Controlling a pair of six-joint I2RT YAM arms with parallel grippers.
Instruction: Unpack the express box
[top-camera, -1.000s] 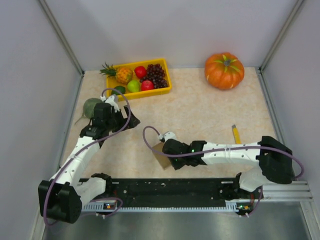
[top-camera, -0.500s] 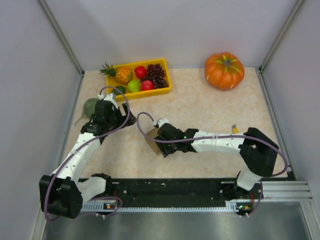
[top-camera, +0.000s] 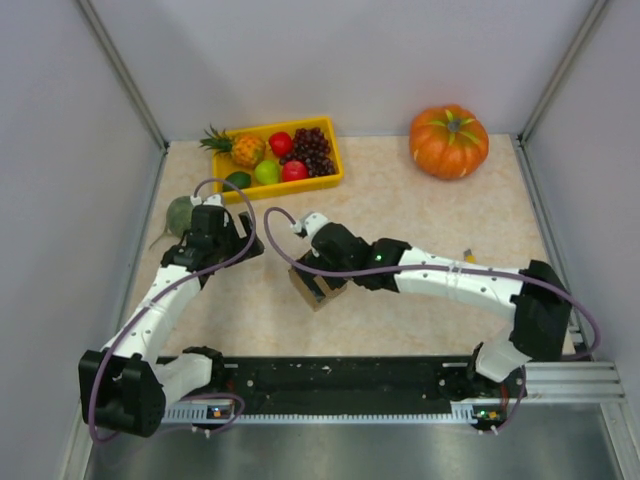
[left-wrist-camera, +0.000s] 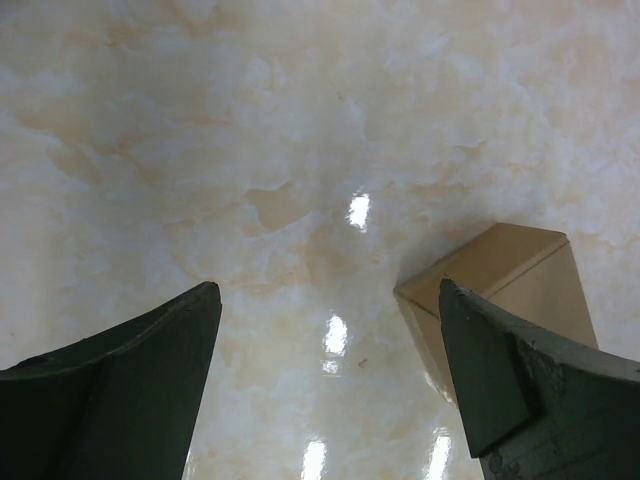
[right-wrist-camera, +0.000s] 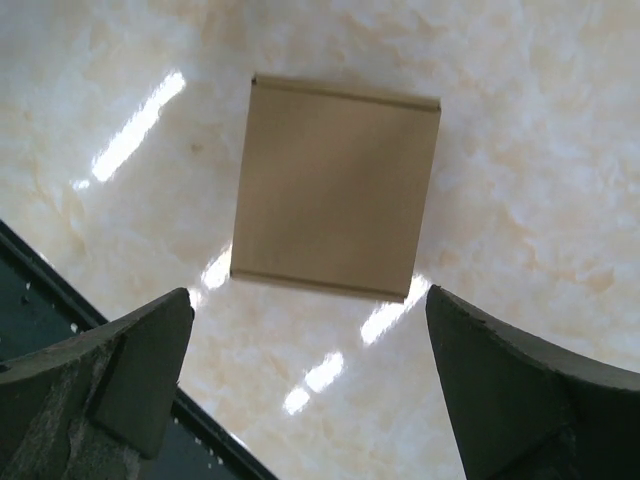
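1. Right wrist view: the small, flat brown cardboard express box (right-wrist-camera: 335, 185) lies on the beige marbled table (right-wrist-camera: 520, 120), near its middle.
2. Above it the right gripper (right-wrist-camera: 308, 300) hovers, fingers apart.
3. Beside it the left gripper (left-wrist-camera: 330, 290) gapes, holding nothing.

"What does the surface (top-camera: 400, 215) in front of me carry?"

"Far left, a yellow tray (top-camera: 300, 184) of fruit. Far right, a pumpkin (top-camera: 449, 141). By my left side, a green round fruit (top-camera: 180, 212). Near the middle, the express box (top-camera: 312, 291)."
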